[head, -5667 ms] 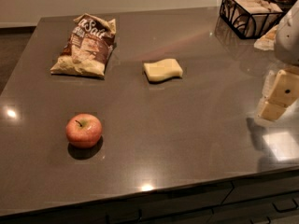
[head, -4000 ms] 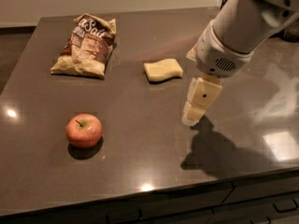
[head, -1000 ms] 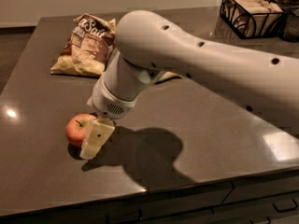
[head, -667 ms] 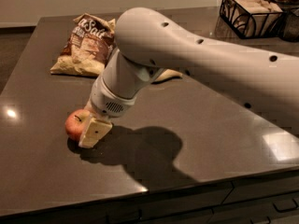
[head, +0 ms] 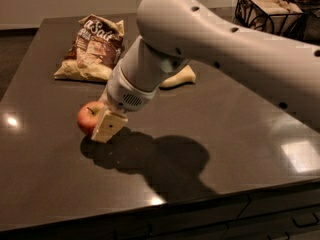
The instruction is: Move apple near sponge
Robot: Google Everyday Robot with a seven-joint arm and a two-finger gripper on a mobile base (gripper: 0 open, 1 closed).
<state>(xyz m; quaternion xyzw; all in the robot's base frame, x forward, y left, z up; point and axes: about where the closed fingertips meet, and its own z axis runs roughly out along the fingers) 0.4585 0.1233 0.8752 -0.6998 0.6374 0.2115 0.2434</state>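
The red apple (head: 88, 117) is at the left front of the dark table, held in my gripper (head: 103, 127), a little above its shadow on the tabletop. One cream finger (head: 110, 125) lies against the apple's right side; the other is hidden behind it. The pale yellow sponge (head: 181, 77) lies at the table's middle, farther back and to the right, mostly hidden by my arm (head: 200, 39). The apple and sponge are well apart.
A brown-and-cream chip bag (head: 93, 45) lies at the back left. A black wire basket (head: 267, 10) stands at the back right corner. The table's front edge (head: 165, 211) runs along the bottom.
My arm swung in from the right to the apple. In the last second the gripper and apple have moved together, up and slightly right.
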